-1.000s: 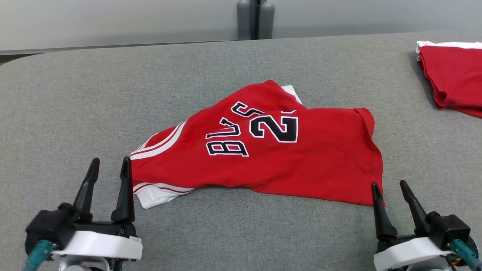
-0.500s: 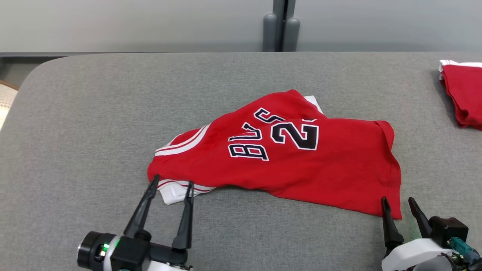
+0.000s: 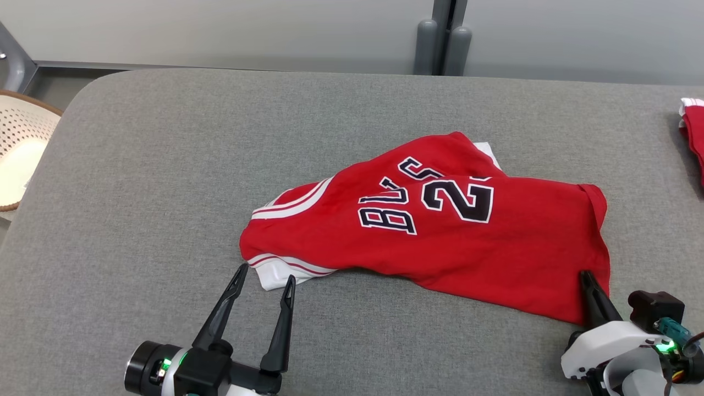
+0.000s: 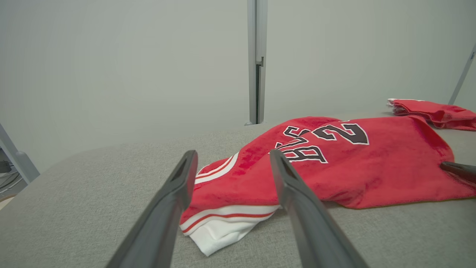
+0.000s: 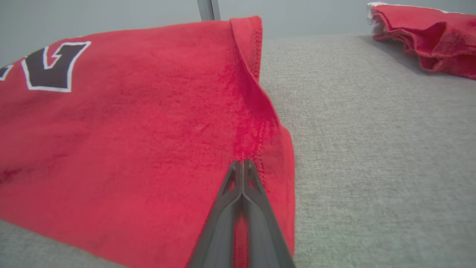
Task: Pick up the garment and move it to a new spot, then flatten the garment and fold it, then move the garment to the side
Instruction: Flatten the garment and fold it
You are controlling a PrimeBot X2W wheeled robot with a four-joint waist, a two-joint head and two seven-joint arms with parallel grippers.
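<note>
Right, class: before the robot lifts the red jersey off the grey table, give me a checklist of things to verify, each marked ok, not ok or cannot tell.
1. Right gripper shut on the jersey at its near corner: ok.
2. Left gripper shut on fabric: not ok; it is open, aimed at the white-trimmed corner.
3. The jersey lying flat on the table: not ok; it is folded over itself.
4. Second red garment apart from the jersey: ok.
5. How much cloth the right pinch holds: cannot tell.
</note>
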